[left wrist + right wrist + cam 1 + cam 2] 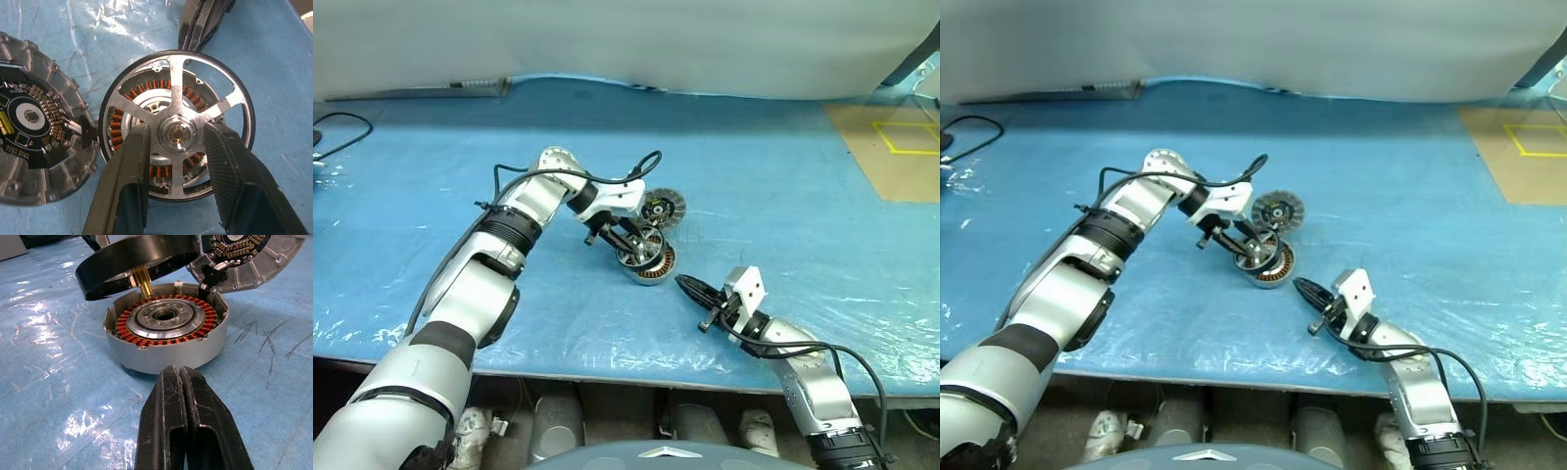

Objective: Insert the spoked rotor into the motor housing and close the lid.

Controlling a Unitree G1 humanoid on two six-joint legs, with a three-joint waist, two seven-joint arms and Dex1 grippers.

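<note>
L gripper (176, 147) is clamped on the spoked rotor (177, 125), its 2 black fingers (128, 171) pinching either side of the central hub. The rotor hangs tilted just above the motor housing (166, 333), w/ a brass-coloured shaft under the rotor pointing down toward the housing's centre bore; rotor isn't seated yet, one edge sits lower and nearer the housing rim than the other. Housing rests upright on the blue plastic-covered table (783, 215), copper windings ringing a silver centre w/ a dark bore. The lid (34, 122) lies on the table just beside the housing, on the far side from the robot, w/ a circuit board visible on the face turned up; can't tell if lid and housing touch. R gripper (182, 377) rests low near the table's front edge, fingers pressed together w/ nothing between, tips pointing at the housing's side wall, near but apart from it.
</note>
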